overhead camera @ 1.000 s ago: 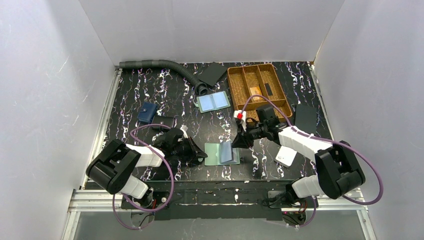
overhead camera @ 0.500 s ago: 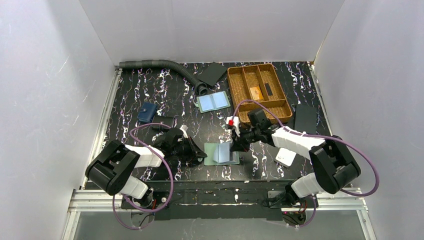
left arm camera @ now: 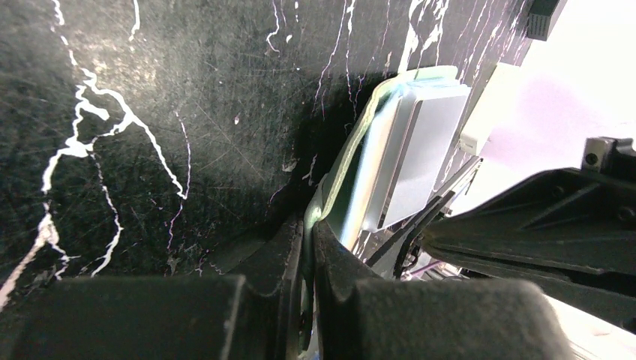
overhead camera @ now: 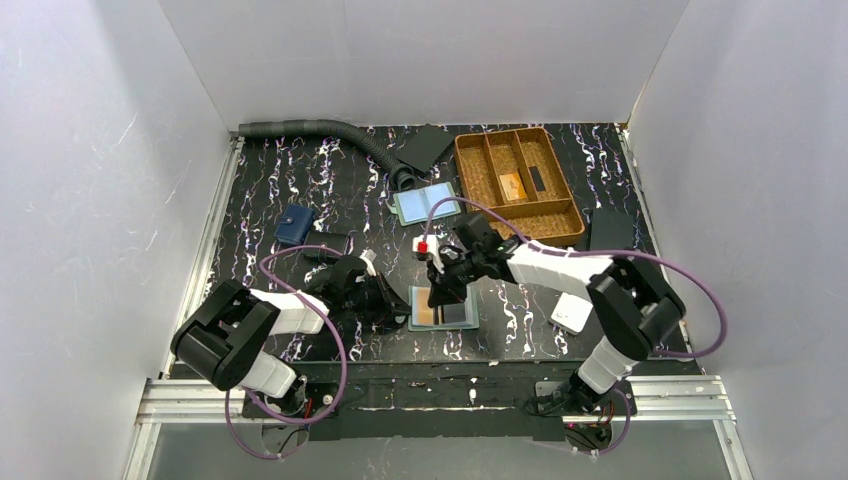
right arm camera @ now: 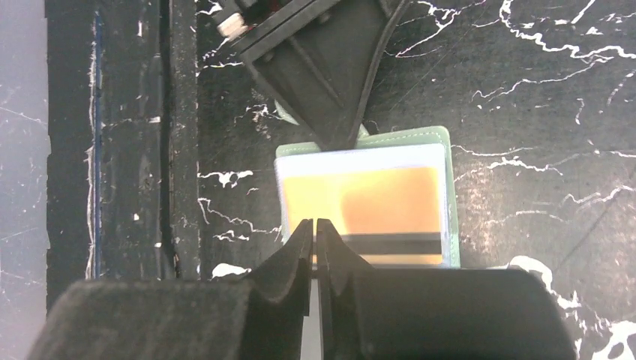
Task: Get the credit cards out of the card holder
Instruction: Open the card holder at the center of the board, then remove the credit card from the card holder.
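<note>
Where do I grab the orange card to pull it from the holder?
Probably the striped edge of the orange card, coming from the side of the right gripper and drawing back that way: it lies flat, and the left gripper clamps the holder at the opposite edge.

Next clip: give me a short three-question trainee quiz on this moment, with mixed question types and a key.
1. True or false: the left gripper is clamped on the edge of the card holder.
2. Where does the wooden tray sit in the top view? A: far right. B: near left. C: under the card holder.
3. Fill in: in the right wrist view, the orange panel just beyond the right gripper carries a ___ stripe.

Key: 1 true; 2 A; 3 black.
</note>
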